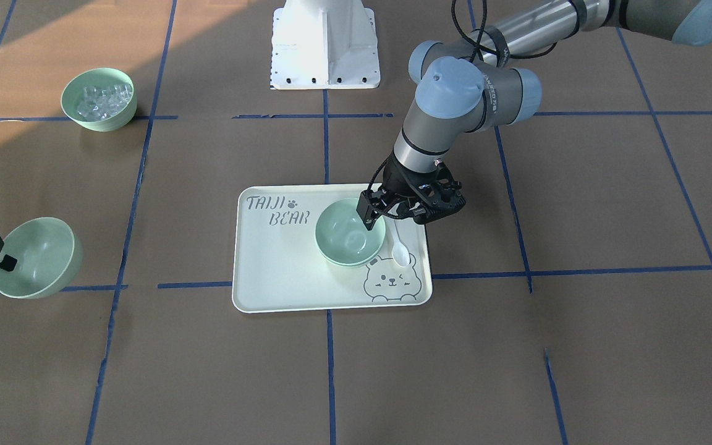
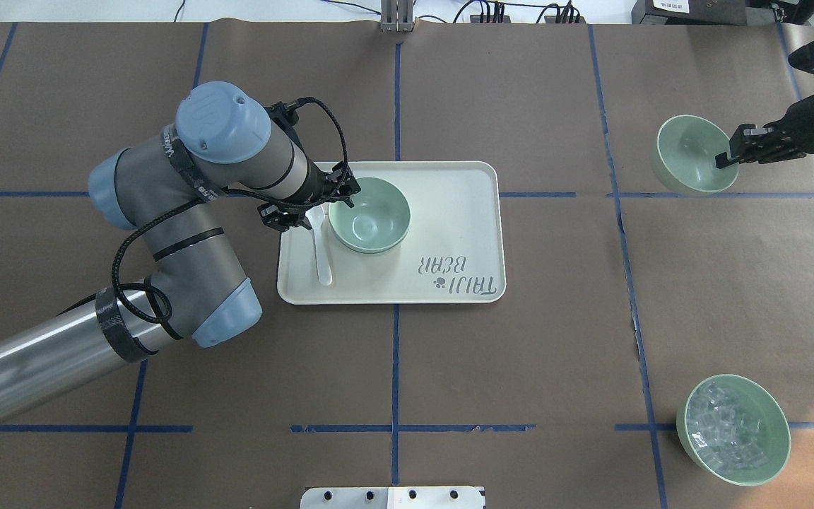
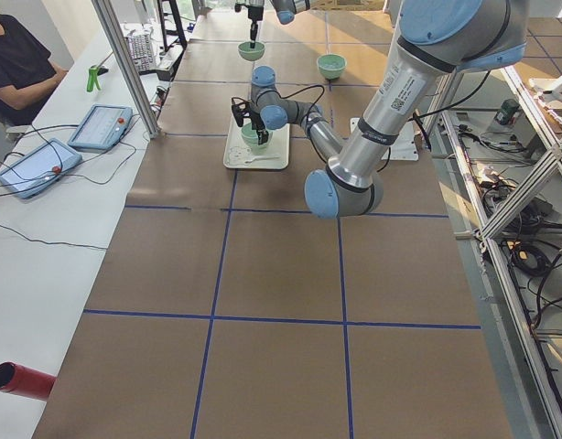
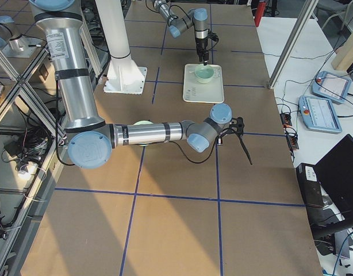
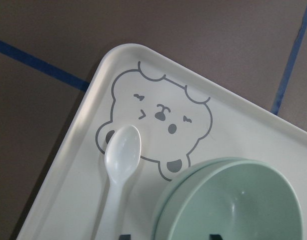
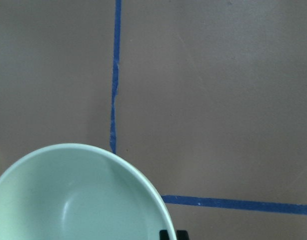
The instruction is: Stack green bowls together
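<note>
Left gripper (image 1: 384, 217) released, astride rim of stacked bowls (image 1: 348, 238) on tray (image 1: 282, 272); right gripper (image 1: 5, 262) clenched on tilted bowl (image 1: 41, 256).

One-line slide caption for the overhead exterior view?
Left claw straddles the rim of two nested green bowls on the tray; right claw grips a tilted third bowl.

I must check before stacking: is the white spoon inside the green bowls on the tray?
No, the white spoon lies on the cream tray beside the stacked green bowls, not inside them.
</note>
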`<control>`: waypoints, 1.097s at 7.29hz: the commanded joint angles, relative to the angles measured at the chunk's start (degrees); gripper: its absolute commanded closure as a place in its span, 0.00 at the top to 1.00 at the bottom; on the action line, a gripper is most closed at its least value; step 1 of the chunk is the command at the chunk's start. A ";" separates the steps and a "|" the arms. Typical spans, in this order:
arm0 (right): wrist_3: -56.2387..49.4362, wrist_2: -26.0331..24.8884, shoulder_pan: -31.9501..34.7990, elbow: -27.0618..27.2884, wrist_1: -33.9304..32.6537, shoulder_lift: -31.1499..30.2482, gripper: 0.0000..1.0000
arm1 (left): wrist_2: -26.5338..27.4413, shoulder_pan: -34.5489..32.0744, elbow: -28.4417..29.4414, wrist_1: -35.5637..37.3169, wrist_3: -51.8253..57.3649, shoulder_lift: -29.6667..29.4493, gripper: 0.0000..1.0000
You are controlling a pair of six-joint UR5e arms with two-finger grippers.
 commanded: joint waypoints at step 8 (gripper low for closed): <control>19.25 -13.11 -20.26 1.01 -10.76 25.13 0.00 | -7.09 -19.59 -9.13 6.75 38.19 14.50 1.00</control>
